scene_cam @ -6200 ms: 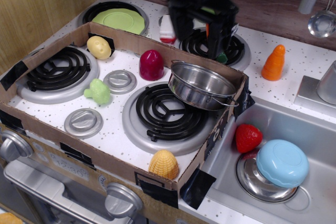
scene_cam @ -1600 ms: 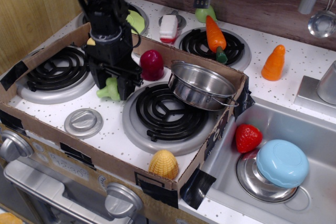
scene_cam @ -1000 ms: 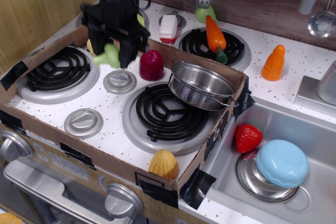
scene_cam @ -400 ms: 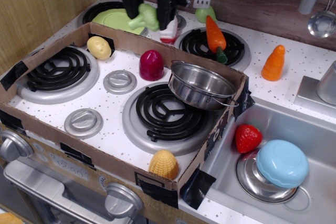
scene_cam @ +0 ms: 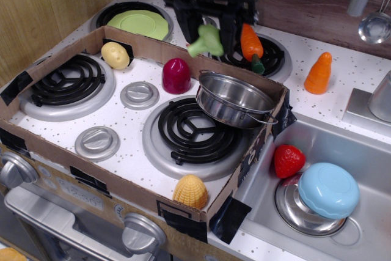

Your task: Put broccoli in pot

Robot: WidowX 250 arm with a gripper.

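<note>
While the black gripper (scene_cam: 206,29) hangs over the back of the toy stove, its jaws are clamped on the broccoli (scene_cam: 206,40), held in the air just behind and above the pot (scene_cam: 234,99). That steel pot sits tilted against the cardboard box wall (scene_cam: 153,44), beside the dark red toy (scene_cam: 176,76).

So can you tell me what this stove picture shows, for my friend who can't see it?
A black robot pincer holds a pale green toy broccoli in the air, just behind a shiny steel pot that sits tilted at the back right of a toy stove inside a cardboard box. Other toy foods lie around, like a carrot and a strawberry.
</note>
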